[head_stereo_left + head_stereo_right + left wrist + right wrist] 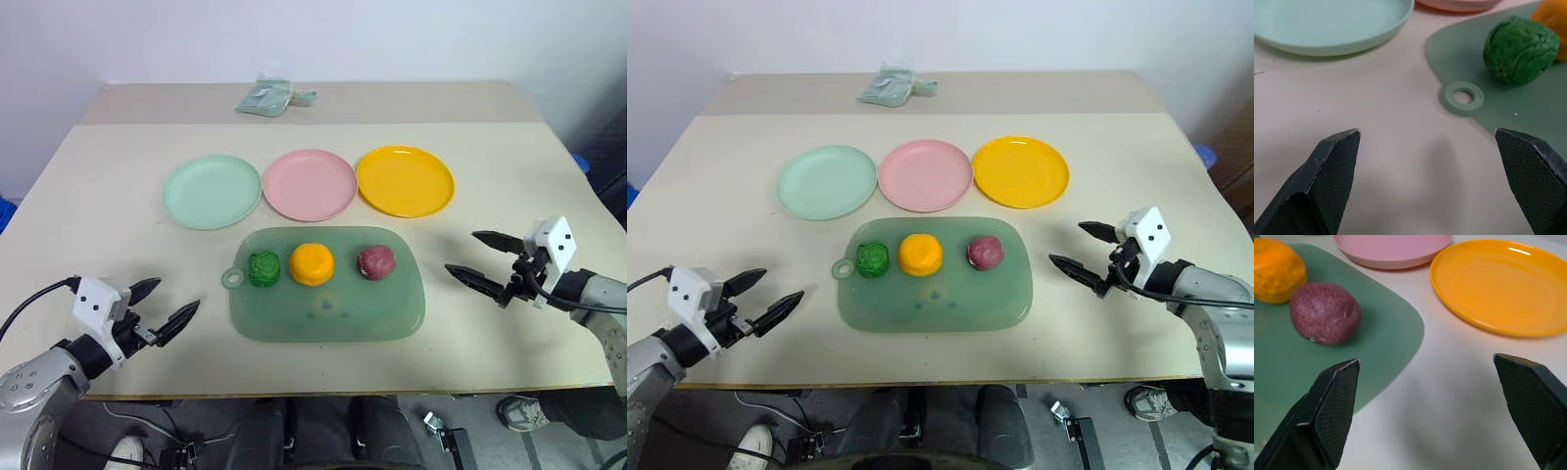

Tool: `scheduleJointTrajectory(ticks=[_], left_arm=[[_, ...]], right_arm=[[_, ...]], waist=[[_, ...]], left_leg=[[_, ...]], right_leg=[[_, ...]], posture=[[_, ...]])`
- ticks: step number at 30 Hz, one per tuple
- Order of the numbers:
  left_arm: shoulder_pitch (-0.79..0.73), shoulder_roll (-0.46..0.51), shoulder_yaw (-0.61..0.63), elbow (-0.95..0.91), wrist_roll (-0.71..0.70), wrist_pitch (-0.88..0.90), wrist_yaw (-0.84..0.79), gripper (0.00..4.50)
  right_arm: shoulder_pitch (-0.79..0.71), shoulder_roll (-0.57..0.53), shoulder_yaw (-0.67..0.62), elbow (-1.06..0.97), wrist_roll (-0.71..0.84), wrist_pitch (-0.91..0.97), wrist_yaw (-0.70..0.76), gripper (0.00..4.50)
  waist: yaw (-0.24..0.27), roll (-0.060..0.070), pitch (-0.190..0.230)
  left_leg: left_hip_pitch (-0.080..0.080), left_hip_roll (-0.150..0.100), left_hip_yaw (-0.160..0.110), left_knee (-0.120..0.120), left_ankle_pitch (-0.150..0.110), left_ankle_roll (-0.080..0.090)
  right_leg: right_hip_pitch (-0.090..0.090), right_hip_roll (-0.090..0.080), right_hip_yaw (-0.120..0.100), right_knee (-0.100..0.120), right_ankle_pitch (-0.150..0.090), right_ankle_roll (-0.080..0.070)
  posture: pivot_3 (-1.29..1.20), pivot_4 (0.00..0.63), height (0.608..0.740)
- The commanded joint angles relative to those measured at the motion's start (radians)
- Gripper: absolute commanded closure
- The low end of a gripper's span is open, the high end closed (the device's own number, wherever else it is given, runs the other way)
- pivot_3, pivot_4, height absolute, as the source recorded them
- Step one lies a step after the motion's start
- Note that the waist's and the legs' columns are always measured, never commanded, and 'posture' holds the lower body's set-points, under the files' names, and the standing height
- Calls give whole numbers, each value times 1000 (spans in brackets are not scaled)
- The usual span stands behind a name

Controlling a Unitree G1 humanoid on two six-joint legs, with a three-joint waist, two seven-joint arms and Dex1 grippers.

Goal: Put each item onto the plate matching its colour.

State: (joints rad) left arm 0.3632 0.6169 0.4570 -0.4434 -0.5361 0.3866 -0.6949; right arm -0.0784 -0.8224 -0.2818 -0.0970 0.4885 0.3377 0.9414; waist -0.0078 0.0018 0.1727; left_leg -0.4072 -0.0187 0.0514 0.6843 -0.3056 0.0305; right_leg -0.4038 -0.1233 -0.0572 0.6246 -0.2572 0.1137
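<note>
Soft, even light from overhead fills the room; the bench (118,186) shows only faint shadows. A pale gleam sits on the yellow-orange plate (1498,284). Up close, the black fingers (1327,181) blur slightly.

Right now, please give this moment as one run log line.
balls: green, orange, maroon on tray | plates empty | left gripper open | right gripper open | sorted: none

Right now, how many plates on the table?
3, in a row behind the tray: mint green plate on the left, pink plate in the middle, yellow-orange plate on the right.
</note>
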Motion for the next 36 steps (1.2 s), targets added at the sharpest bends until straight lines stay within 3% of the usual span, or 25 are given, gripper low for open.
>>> scheduleJointTrajectory(ticks=[1, 15, 24, 30, 36], left_arm=[[6, -16, 27, -33, 6, -7, 36, 0], [-63, -53, -20, 28, -3, -22, 51, 0], [-225, 17, -124, 171, -5, -46, -131, 0], [-309, 89, -266, 226, 55, -100, -296, 0], [-483, 50, -408, 345, 163, -187, -325, 0]], right_arm=[[-50, 10, 19, 15, -17, -18, 2, 47], [-168, 98, 39, 111, -88, -46, -119, 47], [4, 85, -40, -130, 24, 14, -89, 47], [153, 25, -43, -343, 140, 121, 4, 47], [223, 53, 11, -464, 141, 130, -19, 47]], waist=[[-1, 0, 0], [1, 0, 0], [15, 0, 0], [22, 1, -1], [22, 0, -1]], left_leg=[[0, 0, 0, 0, 0, 0], [0, -1, 0, 0, 0, 0], [0, -1, 1, 1, 0, 0], [0, -1, 1, 1, 0, 1], [0, -1, 0, 1, 0, 1]], right_leg=[[0, 0, 0, 0, 0, 0], [0, 1, 0, 0, 1, 2], [0, 3, 0, 1, 1, 3], [0, 3, 0, 1, 1, 3], [1, 3, 0, 1, 1, 3]], posture=[[0, 150, 740], [0, 150, 740], [0, 150, 740], [0, 150, 740], [0, 150, 740]])
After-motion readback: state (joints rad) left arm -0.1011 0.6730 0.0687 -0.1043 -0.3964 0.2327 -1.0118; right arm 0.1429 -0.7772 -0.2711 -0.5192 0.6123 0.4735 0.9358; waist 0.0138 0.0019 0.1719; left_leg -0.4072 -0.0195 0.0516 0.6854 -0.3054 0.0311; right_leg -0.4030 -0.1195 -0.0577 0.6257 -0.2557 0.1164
